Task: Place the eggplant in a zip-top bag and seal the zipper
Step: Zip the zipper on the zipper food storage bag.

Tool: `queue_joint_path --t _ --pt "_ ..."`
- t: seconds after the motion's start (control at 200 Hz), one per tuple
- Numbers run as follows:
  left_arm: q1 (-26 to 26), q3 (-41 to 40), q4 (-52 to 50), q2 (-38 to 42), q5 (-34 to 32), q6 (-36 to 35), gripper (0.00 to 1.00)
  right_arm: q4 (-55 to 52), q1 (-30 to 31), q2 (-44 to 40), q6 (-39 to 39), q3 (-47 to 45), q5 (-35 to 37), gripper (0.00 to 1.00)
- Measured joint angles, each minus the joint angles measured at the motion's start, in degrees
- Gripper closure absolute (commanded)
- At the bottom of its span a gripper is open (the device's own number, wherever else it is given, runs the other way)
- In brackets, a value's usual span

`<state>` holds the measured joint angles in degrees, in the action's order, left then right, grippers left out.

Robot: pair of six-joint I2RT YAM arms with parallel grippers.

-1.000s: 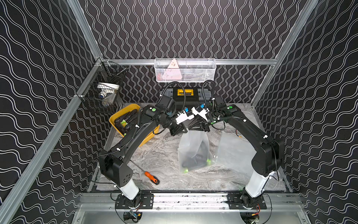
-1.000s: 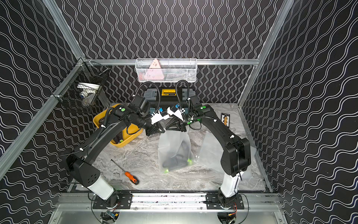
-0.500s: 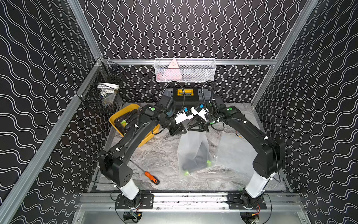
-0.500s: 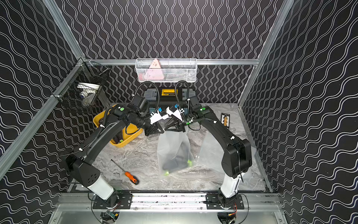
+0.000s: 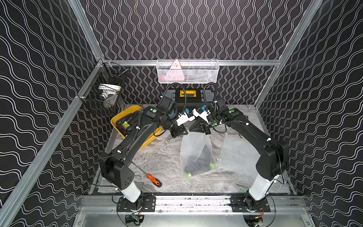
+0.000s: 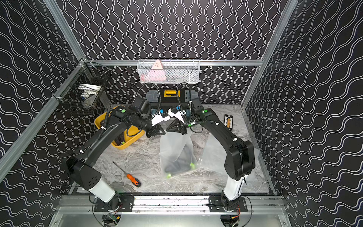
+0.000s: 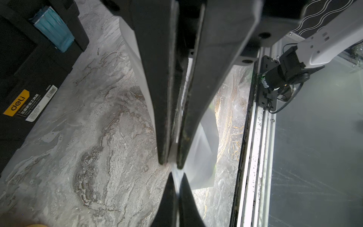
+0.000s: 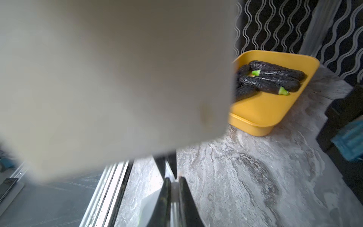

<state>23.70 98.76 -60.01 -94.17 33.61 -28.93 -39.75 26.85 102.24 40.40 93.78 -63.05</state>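
The clear zip-top bag (image 5: 196, 151) (image 6: 174, 149) hangs by its top edge above the marble table. Dark eggplant (image 5: 198, 165) (image 6: 178, 163) with green stem ends lies in its bottom. My left gripper (image 5: 184, 131) (image 6: 163, 131) (image 7: 176, 175) is shut on the bag's top strip. My right gripper (image 5: 190, 129) (image 6: 167, 128) (image 8: 173, 179) is shut on the same strip, tip to tip with the left one. In the left wrist view the right gripper's fingers (image 7: 165, 118) come almost against my own. The left gripper's white body blocks much of the right wrist view.
A yellow tub (image 5: 151, 141) (image 8: 275, 110) with more eggplants (image 8: 271, 82) stands at the back left. A second clear bag (image 5: 237, 155) lies flat to the right. An orange-handled screwdriver (image 5: 154, 179) lies front left. A black toolbox (image 5: 188, 96) sits by the back wall.
My right gripper has closed its slightly open jaws on the bag's top edge, beside the left gripper. The left gripper has held still.
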Motion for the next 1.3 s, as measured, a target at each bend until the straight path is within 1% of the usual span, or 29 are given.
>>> queue_joint_path --t 0.245,0.495,0.716,1.006,1.301 --pt "-3.10 -3.21 7.32 1.14 0.26 3.67 1.00 5.01 -4.07 -2.08 -2.10 -3.32 2.49 0.92" --pt "-3.69 -4.66 10.05 1.40 -1.01 5.07 1.00 8.04 -7.23 -3.15 -5.31 -6.47 4.48 0.92" --pt "-5.22 -5.44 12.55 1.40 -3.32 6.84 1.00 11.37 -11.69 -5.25 -8.50 -10.08 6.78 0.92" --pt "-6.80 -7.69 16.94 1.36 -6.58 11.23 1.00 16.81 -17.25 -8.48 -14.43 -16.22 9.18 0.92" --pt "-7.34 -8.44 19.50 0.63 -7.85 14.01 1.00 17.77 -20.61 -10.51 -15.93 -18.23 11.54 0.91"
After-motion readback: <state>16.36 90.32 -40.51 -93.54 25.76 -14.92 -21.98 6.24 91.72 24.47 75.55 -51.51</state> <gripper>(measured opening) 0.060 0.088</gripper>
